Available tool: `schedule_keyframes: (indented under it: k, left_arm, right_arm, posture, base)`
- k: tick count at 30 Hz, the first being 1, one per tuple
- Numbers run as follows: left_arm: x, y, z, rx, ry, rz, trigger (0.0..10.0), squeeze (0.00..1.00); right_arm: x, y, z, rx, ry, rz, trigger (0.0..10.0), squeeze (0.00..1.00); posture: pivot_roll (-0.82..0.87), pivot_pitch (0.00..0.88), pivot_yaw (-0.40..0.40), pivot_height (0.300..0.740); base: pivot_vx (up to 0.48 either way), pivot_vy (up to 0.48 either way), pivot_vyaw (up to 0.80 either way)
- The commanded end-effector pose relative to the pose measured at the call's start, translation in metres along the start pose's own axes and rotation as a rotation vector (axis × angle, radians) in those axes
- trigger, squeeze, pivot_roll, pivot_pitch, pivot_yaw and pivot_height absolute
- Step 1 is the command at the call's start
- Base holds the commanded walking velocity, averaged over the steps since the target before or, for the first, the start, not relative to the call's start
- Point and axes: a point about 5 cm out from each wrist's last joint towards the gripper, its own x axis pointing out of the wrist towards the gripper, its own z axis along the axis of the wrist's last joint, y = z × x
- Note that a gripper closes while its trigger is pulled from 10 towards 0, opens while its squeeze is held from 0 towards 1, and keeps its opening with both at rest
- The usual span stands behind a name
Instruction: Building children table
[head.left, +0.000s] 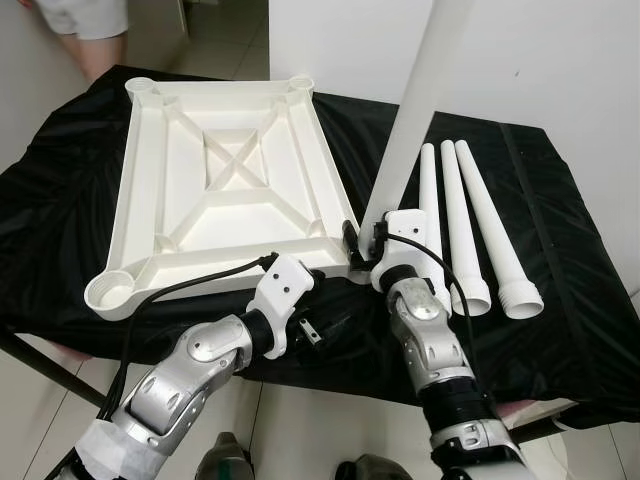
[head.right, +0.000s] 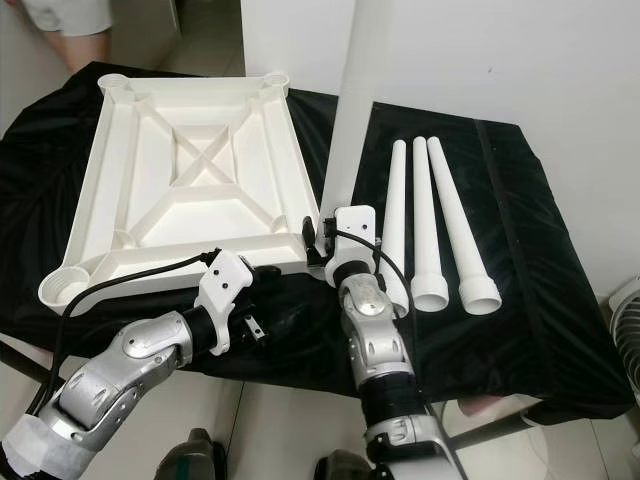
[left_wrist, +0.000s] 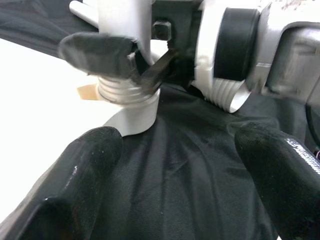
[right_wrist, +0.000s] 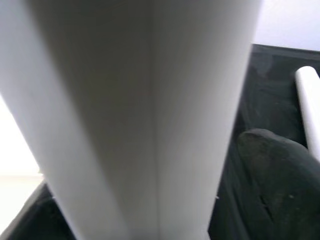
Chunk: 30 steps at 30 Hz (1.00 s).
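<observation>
From the left eye, the right claw (head.left: 362, 240) is open around a tall white table leg (head.left: 412, 110) that stands almost straight up, its bottom end at the near right corner of the white tabletop (head.left: 180, 215). The tabletop lies upside down on a black cloth (head.left: 560, 290), just left of that claw. Three more white legs (head.left: 462, 225) lie side by side on the cloth, just right of the claw. The left claw (head.left: 330, 318) sits low at the near edge of the tabletop, close beside the right claw. A person's leg (head.left: 95, 40) stands past the far side of the table. The right eye shows the same things. From the left wrist, the two black fingers (left_wrist: 80, 180) are spread wide apart with nothing between them, only black cloth. Just ahead of them is the leg's ridged screw end, going into the round corner socket (left_wrist: 132, 112), with the right claw open around the leg above it. From the right wrist, the leg runs up very close, with one black finger (right_wrist: 272, 165) beside it.
</observation>
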Motion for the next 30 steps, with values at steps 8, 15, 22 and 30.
schedule_keyframes:
  k: [8,15,22,30]
  left_arm:
    - [-0.002,-0.007,-0.001,0.005,0.013,-0.123,10.0,0.00]
    - [-0.003,-0.006,-0.001,0.007,0.019,-0.124,10.0,0.00]
    - [-0.005,-0.005,0.000,0.009,0.021,-0.116,10.0,0.00]
    - [-0.006,-0.006,0.000,0.004,0.020,-0.108,10.0,0.00]
  right_arm:
    - [0.005,-0.012,0.006,0.018,0.001,0.342,10.0,0.00]
    - [0.006,-0.017,0.004,-0.042,0.007,0.433,10.0,0.00]
    - [0.009,-0.021,0.001,-0.060,0.017,0.441,10.0,0.00]
    - [0.003,-0.023,-0.005,-0.022,0.006,0.489,0.0,0.00]
  posture:
    - [0.06,0.000,-0.038,0.740]
    - [0.06,0.000,-0.036,0.740]
    - [0.08,0.000,-0.038,0.740]
    - [0.08,0.009,-0.041,0.740]
  base:
    - [0.000,0.000,0.00]
    - [0.000,0.000,0.00]
    - [0.000,0.000,0.00]
    - [0.000,0.000,0.00]
